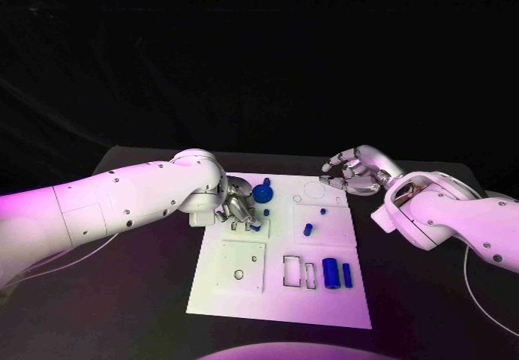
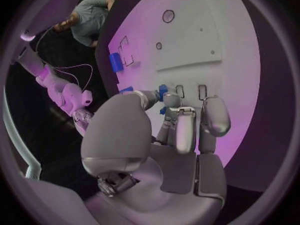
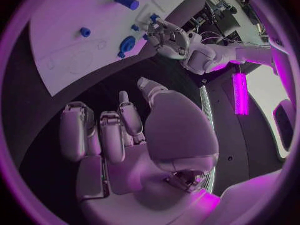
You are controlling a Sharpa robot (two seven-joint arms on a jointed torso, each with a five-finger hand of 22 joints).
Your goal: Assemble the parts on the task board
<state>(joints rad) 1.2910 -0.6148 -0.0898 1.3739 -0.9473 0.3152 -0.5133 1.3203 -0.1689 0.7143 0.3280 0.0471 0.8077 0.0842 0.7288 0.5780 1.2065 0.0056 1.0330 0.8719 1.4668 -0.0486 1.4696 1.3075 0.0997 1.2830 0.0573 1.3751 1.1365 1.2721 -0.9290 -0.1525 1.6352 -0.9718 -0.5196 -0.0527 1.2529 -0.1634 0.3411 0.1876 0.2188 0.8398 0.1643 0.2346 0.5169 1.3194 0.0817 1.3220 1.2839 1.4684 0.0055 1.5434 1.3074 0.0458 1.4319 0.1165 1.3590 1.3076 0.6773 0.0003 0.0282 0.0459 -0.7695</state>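
Observation:
The white task board (image 1: 232, 296) lies in the middle of the black table. My left hand (image 1: 236, 206) rests over the board's far left part, and its thumb and a finger (image 2: 185, 120) pinch a small blue part (image 2: 162, 91). A round blue part (image 1: 263, 195) sits just beyond that hand. My right hand (image 1: 352, 172) hovers above the board's far right corner with its fingers loosely bent and nothing in them. The right wrist view shows my right hand (image 3: 125, 130), the left hand (image 3: 165, 35) and the round blue part (image 3: 128, 44).
A small blue peg (image 1: 308, 229) stands mid-board, with another small blue piece (image 1: 322, 211) behind it. A blue cylinder (image 1: 330, 274) and a thin blue bar (image 1: 346, 275) lie by rectangular slots at the near right. Cables trail off both table sides.

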